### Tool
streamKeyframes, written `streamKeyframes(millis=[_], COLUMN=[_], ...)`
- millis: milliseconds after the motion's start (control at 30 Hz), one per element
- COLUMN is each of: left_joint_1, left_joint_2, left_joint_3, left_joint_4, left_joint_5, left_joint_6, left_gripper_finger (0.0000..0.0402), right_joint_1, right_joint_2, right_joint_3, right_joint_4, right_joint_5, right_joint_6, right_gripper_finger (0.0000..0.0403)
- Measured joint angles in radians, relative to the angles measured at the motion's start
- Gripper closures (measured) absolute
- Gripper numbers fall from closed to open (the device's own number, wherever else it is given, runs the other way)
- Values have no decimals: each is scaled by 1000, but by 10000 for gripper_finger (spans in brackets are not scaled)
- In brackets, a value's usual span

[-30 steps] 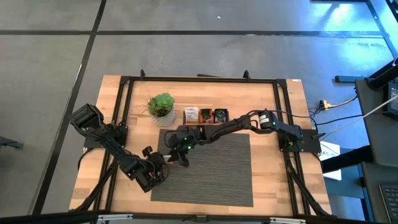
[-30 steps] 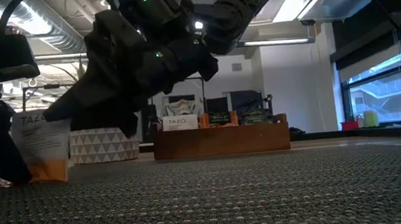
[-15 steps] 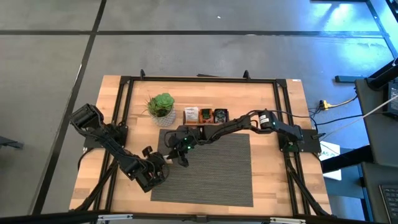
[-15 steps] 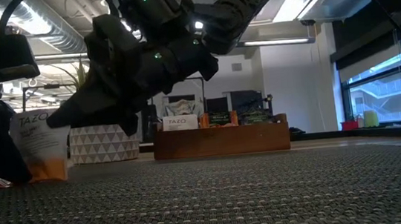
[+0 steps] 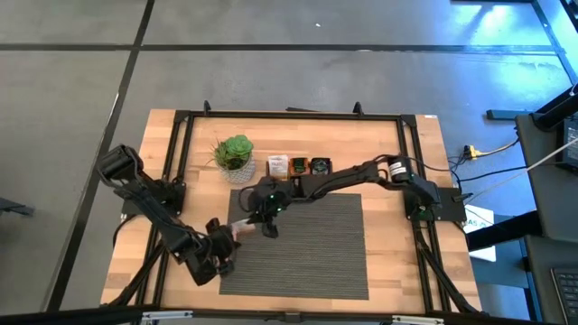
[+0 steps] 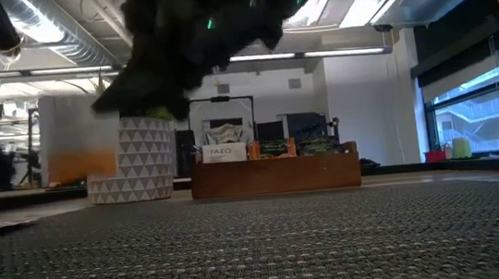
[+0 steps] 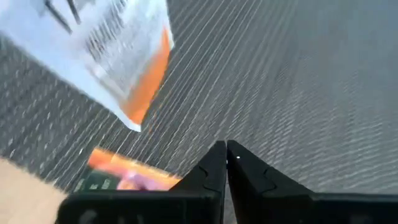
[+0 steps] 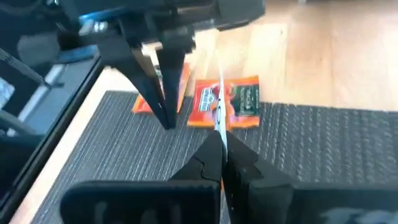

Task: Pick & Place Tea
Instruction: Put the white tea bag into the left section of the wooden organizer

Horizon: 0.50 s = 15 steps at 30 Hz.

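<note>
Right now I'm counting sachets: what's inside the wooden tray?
The wooden tray holds upright tea sachets: a white one, then darker ones. Those packed behind are hidden, so no count.

A white tea sachet (image 7: pixel 99 56) with an orange band along one edge hangs tilted above the mat, pinched edge-on at its rim by the closed right end effector (image 8: pixel 219 144). Two orange-red sachets (image 8: pixel 225 102) lie flat at the mat's edge, partly on the wood, just beside each other. More sachets (image 5: pixel 298 167) stand upright in the wooden tray.
</note>
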State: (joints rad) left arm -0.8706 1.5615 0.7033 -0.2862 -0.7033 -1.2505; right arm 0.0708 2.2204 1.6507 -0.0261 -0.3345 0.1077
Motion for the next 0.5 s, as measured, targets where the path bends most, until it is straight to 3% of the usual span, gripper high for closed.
streamKeyframes(millis=[167, 267, 500], left_joint_1=[-27, -34, -58], left_joint_2=[-55, -68, -65], left_joint_3=[0, 0, 0], left_joint_4=[66, 125, 185], left_joint_5=[-86, -93, -94], left_joint_6=[50, 68, 69], left_gripper_finger=[389, 392, 391], right_joint_1=[-8, -12, -13], right_joint_2=[-120, -210, -485], right_joint_3=[-15, -88, -374], right_joint_4=[-136, -189, -66], right_joint_5=[11, 77, 282], right_joint_6=[-62, -86, -110], right_gripper_finger=[399, 399, 399])
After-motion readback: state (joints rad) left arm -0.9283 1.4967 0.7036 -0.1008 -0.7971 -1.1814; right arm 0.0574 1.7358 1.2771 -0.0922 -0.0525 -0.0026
